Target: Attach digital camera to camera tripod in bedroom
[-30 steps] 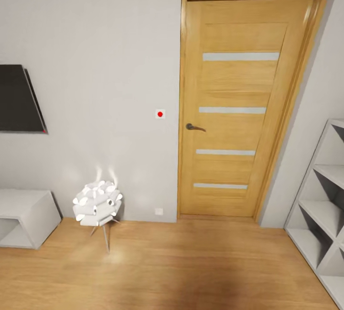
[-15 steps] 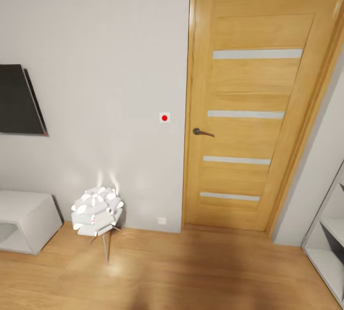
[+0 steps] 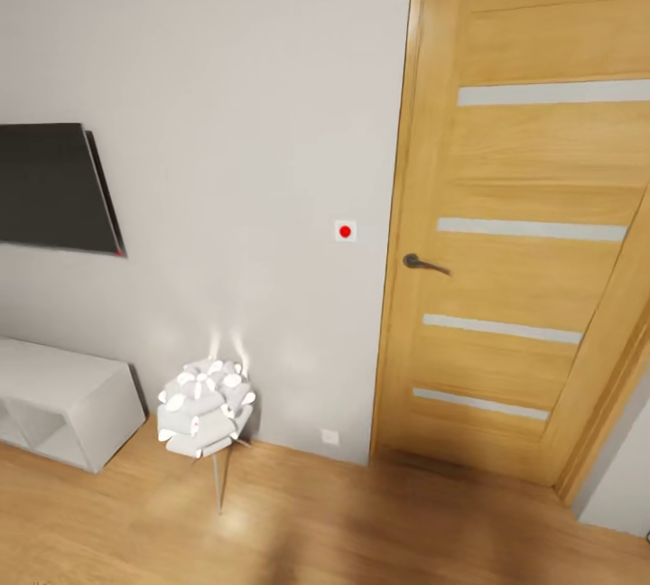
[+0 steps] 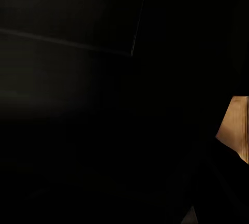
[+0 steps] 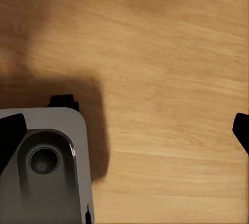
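We face a pale grey wall above a light wood floor. Using the closed oak door as our landmark: its dark lever handle sits on its left edge, and a small white switch with a red dot lies just left of its frame. Further left, a lit white petal-shaded floor lamp stands near the wall, then a low white cabinet, with a black wall-mounted screen above it.

Wooden door; white spiky lamp; wall-mounted screen.
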Tool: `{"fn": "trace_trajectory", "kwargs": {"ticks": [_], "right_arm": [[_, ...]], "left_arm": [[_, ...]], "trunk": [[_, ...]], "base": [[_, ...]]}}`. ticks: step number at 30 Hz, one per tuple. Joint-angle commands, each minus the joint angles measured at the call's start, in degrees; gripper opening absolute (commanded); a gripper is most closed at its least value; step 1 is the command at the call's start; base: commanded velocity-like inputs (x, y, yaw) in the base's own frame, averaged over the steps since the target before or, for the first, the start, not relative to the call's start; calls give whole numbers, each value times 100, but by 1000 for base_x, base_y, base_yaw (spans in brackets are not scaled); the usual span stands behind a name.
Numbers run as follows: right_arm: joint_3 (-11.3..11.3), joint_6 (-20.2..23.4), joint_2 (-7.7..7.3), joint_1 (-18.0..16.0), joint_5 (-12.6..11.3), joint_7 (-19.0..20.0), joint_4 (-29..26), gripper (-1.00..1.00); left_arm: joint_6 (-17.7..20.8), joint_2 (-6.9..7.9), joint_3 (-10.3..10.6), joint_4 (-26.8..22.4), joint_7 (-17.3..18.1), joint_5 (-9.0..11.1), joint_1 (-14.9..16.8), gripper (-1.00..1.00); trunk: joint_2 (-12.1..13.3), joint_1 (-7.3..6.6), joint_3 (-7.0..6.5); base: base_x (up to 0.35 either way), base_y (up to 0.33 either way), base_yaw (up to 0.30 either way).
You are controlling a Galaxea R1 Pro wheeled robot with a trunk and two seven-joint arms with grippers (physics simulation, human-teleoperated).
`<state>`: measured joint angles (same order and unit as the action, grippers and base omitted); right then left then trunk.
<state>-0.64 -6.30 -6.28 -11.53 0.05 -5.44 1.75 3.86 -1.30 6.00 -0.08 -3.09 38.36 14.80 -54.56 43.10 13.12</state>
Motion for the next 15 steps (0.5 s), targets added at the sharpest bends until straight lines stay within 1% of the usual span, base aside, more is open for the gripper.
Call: {"fn": "trace_trajectory", "kwargs": {"ticks": [1, 4, 6, 10, 15], "right_arm": [[-6, -37, -1, -7, 2, -9, 19, 100], [-6, -37, -2, -7, 2, -8, 19, 100], [-6, -37, -3, -7, 2, -4, 19, 100], [-6, -37, -4, -7, 3, -2, 19, 100], [-6, -39, -1, -7, 3, -1, 19, 100]], "left_arm": [[19, -1, 50, -1, -16, 40, 6, -100], [19, -1, 50, -1, -16, 40, 6, -100], [19, -1, 50, -1, -16, 40, 6, -100], [19, -1, 50, -1, -16, 40, 6, -100], [19, -1, 51, -1, -16, 40, 6, -100]], "trunk": [[-5, 4, 7], [-5, 4, 7], [-5, 4, 7], [-5, 4, 7], [-5, 4, 7]], "base": [[311, -87, 264], [270, -56, 254], [147, -26, 147], [62, -11, 62], [17, -3, 17]]}}
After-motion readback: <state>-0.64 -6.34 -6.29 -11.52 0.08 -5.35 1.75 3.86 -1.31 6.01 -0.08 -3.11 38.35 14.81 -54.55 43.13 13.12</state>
